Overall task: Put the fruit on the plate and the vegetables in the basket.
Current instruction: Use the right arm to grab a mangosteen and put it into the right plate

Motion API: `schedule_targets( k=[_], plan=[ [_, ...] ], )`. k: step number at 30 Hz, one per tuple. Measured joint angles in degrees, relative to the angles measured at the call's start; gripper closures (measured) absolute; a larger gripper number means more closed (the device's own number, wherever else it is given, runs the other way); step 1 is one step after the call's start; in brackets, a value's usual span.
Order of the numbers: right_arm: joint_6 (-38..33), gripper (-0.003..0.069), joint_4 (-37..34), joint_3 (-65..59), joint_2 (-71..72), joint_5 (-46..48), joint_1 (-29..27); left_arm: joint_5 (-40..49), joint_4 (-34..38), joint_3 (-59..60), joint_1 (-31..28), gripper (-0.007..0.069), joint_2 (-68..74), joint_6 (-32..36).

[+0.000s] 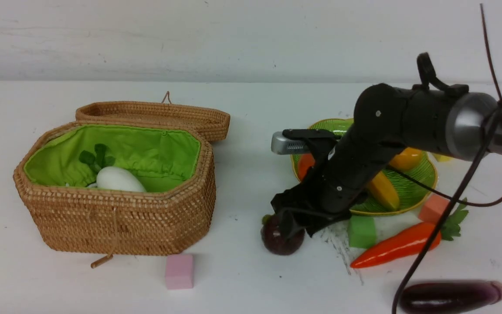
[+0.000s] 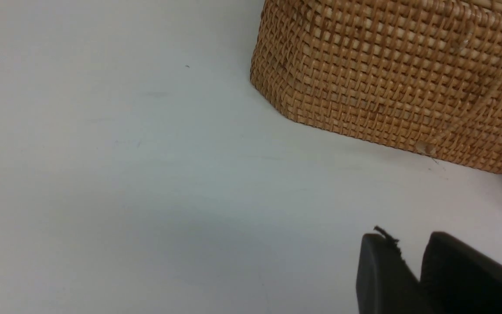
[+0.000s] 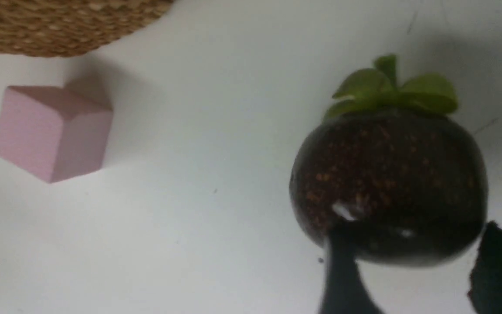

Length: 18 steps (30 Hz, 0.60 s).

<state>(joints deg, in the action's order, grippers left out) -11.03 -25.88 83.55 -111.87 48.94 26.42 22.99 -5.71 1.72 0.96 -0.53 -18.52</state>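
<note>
The dark plum (image 1: 281,242) (image 3: 390,183) with its green leaf cap lies on the table in front of the plate. My right gripper (image 1: 288,229) (image 3: 414,231) is down over it, one finger on each side, closing on it. On the green leaf plate (image 1: 416,179) lie the banana (image 1: 384,189), mango (image 1: 405,158) and persimmon (image 1: 305,163). The white radish (image 1: 118,179) is inside the open basket (image 1: 116,222) (image 2: 390,74). The carrot (image 1: 397,246) and eggplant (image 1: 451,295) lie on the table at the front right. My left gripper (image 2: 408,242) hovers near the basket's outer wall, narrowly open and empty.
The basket's lid (image 1: 155,115) lies folded back behind it. A pink cube (image 1: 179,271) (image 3: 52,131) sits in front of the basket. A green cube (image 1: 361,231) and an orange cube (image 1: 434,208) stand between plate and carrot. My right arm's cable hangs over the eggplant.
</note>
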Motion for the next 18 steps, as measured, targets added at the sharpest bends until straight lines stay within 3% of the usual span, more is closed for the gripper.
schedule_targets(
  k=[1, 3, 6, 13, 16, 17, 18],
  plan=[
    [-0.1, 0.0515, -0.1, 0.0, 0.6, 0.0, 0.0, 0.0, 0.0, 0.0, 0.0, 0.0477, 0.0, 0.0],
    [-0.2, 0.0619, -0.1, 0.0, 1.5, 0.1, 0.0, 0.0, 0.0, 0.0, 0.0, 0.0476, 0.0, 0.0],
    [-0.3, 0.0666, 0.3, 0.0, 3.0, 0.3, 0.0, 0.0, 0.0, 0.0, 0.0, 0.0473, 0.0, 0.0],
    [-0.3, 0.0628, 0.6, 0.0, 3.9, 0.7, 0.4, 0.0, 0.0, 0.0, 0.0, 0.0466, 0.0, 0.0],
    [-0.3, 0.0561, 0.7, 0.0, 4.2, 0.6, 0.6, 0.0, 0.0, 0.0, 0.0, 0.0461, 0.0, 0.0],
    [0.4, 0.0475, 0.8, 0.0, 4.5, 0.6, 0.6, 0.0, 0.0, 0.0, 0.0, 0.0459, 0.0, 0.0],
    [1.0, 0.0440, 0.8, 0.0, 4.5, 0.5, 0.6, 0.0, 0.0, 0.0, 0.0, 0.0459, 0.0, 0.0]
  ],
)
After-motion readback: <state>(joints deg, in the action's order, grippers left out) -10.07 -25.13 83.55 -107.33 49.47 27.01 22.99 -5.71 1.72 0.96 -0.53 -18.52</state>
